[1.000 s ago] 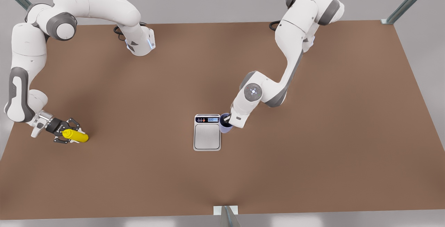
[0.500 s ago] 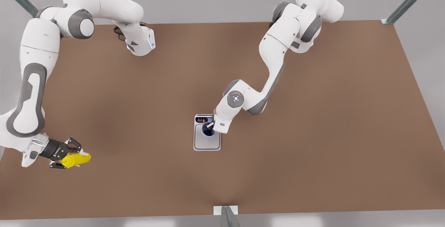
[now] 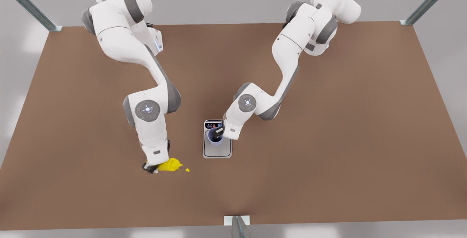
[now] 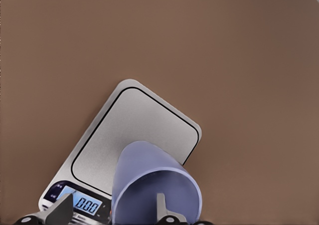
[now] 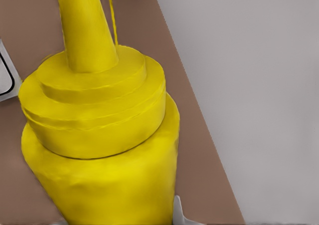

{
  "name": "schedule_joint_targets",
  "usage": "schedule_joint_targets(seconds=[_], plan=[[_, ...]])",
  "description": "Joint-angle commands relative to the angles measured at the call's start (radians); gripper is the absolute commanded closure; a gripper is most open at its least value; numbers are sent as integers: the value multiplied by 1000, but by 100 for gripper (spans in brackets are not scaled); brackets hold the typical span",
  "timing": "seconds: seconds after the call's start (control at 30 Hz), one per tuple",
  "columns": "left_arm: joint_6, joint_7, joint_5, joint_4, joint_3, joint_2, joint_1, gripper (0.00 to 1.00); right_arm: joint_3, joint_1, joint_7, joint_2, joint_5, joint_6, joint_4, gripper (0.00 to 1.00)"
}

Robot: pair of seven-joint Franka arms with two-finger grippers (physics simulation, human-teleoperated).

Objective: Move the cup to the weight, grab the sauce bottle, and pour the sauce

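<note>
Front view gives me the whole table (image 3: 328, 165): the weight (image 3: 217, 148) lies near the middle, and the cup (image 3: 215, 136) stands on its grey plate, close to the display strip. My left gripper (image 3: 219, 132) is at the cup, on the side toward the front view's right. In the left wrist view one finger (image 4: 160, 207) is inside the cup (image 4: 149, 185) and the other finger (image 4: 60, 212) is outside, over the display of the weight (image 4: 134, 135), so I judge the gripper has the cup wall between its fingers, but I cannot tell if it presses or has already let go.

The right gripper (image 3: 151, 167) is well apart from the weight, toward the front view's left, and it grasps the sauce bottle (image 3: 169, 165), which lies nearly level with the nozzle toward the weight. In the right wrist view the sauce bottle (image 5: 99, 150) stands close before the camera, held at its lower body.

I expect the cup to be light and easy to tip, so the rim hold must be gentle. The bottle is probably soft and will squeeze out sauce if gripped hard; the middle of the body is the best place to hold it.
</note>
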Motion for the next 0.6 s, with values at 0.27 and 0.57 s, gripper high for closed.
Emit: schedule_joint_targets(seconds=[0.27, 0.57], plan=[[-304, 188, -29, -13, 34, -198, 159, 0, 4, 208, 224, -22, -328, -188, -16, 39], [-689, 1144, -23, -18, 409, -331, 436, 0, 4, 301, 247, -62, -470, -278, -124, 39]])
